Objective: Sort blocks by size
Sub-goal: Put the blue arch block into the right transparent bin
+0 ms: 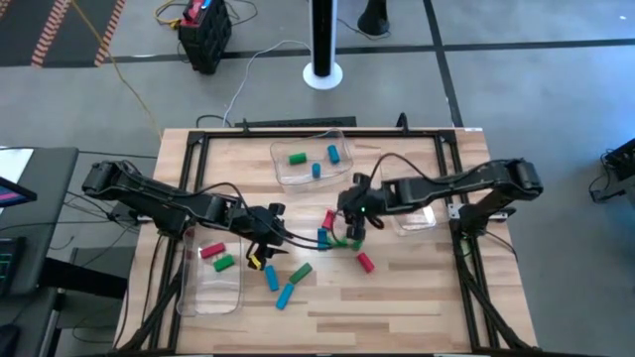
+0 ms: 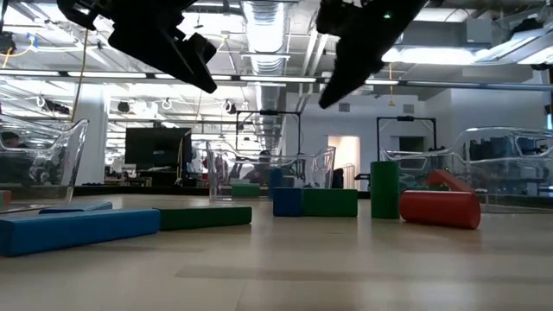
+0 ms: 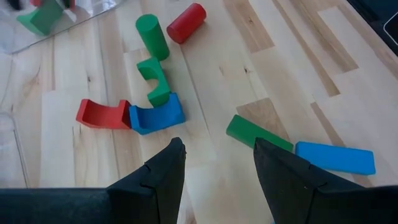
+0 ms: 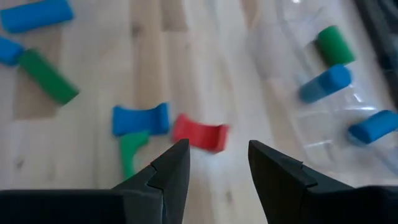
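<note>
Several red, green and blue blocks lie loose at the table's middle: a red arch (image 3: 101, 115), a blue arch (image 3: 157, 115), a green arch (image 3: 155, 81), a green cylinder (image 2: 384, 188), a red cylinder (image 1: 365, 262), a green bar (image 3: 258, 134) and blue bars (image 1: 288, 295). My left gripper (image 1: 263, 236) hangs open and empty above the table, just left of the arches; it also shows in its wrist view (image 3: 217, 155). My right gripper (image 1: 352, 216) hangs open and empty just right of them, above the red arch (image 4: 200, 134).
A clear tray (image 1: 308, 178) at the far middle holds a green block (image 1: 297, 158) and two blue blocks. A clear tray (image 1: 203, 293) at the near left holds a red and a green block. A third clear tray (image 1: 417, 220) lies under my right arm.
</note>
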